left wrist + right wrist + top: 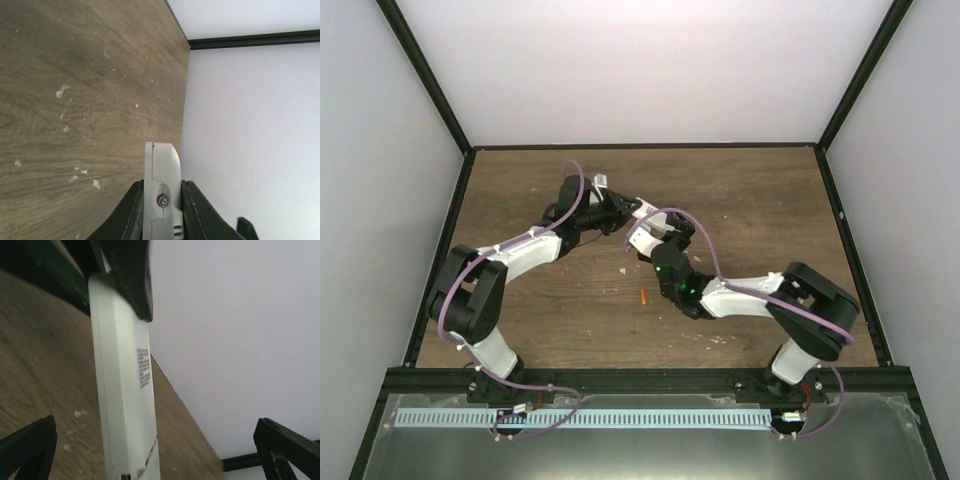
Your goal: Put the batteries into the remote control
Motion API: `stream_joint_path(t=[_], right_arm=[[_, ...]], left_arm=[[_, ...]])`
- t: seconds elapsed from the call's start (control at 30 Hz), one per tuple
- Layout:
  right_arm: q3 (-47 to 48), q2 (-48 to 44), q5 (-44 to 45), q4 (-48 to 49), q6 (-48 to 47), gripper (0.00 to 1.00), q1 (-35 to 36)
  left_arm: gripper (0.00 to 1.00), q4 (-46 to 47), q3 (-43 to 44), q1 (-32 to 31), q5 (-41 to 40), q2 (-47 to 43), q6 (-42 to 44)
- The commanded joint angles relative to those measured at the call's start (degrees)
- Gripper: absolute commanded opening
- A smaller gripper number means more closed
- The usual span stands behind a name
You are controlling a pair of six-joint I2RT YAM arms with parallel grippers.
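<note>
Left gripper [162, 200]: clamped on remote control [161, 167], a smooth white plastic slab, above table centre.
Right gripper [157, 445]: spread wide, flanking it without contact.
Battery [643, 297]: thin orange cylinder, nearer front edge.
Table [75, 75]: white-flecked wood grain.
Walls [250, 125]: plain white, black-framed.

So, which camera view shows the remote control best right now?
Right wrist: the remote control spans the frame, long side and printed label plain. Left wrist shows only one narrow end clamped in the left gripper. Top external shows just a small white bit between the arms.

White remote control [122, 390] aloft, on edge; orange battery [643, 297] on tabletop [770, 200].
</note>
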Motion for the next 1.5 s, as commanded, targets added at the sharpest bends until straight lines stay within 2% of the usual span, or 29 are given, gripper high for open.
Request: stream_joint_path(t=[0.0,0.1,0.23,0.43,0.57,1.2,1.47], right_arm=[[-0.11,-8.50,-8.11,-10.34,11.37,1.00,0.13],[-0.79,-13.94,-14.31,-18.50,17.83,1.00,-0.53],[-2.17,-21.61,-27.44,-27.55,24.48,1.00,-3.15],[-8.47,-32.22,-42.78,-29.92,28.58,1.00,-9.54],[-9.99,-35.51,-49.80,-32.01,28.97,1.00,-13.07],[-4.78,-25.05,-50.68,-33.41,30.58,1.00,-14.10],[-4.26,-24.12,-51.79,-33.73,30.13,0.85,-14.79]], left_arm=[[0.00,11.42,-1.44,1.85,3.45,1.01,5.35],[0.00,12.82,-0.98,3.66,7.64,2.21,9.92],[0.00,14.16,-1.46,6.09,11.34,2.76,14.33],[0.00,13.63,-1.06,7.65,16.87,3.07,19.73],[0.00,14.95,-1.06,7.67,22.31,4.39,20.53],[0.00,14.00,-3.93,7.07,28.70,0.78,24.40],[0.00,15.92,-5.26,6.83,28.71,0.22,24.27]])
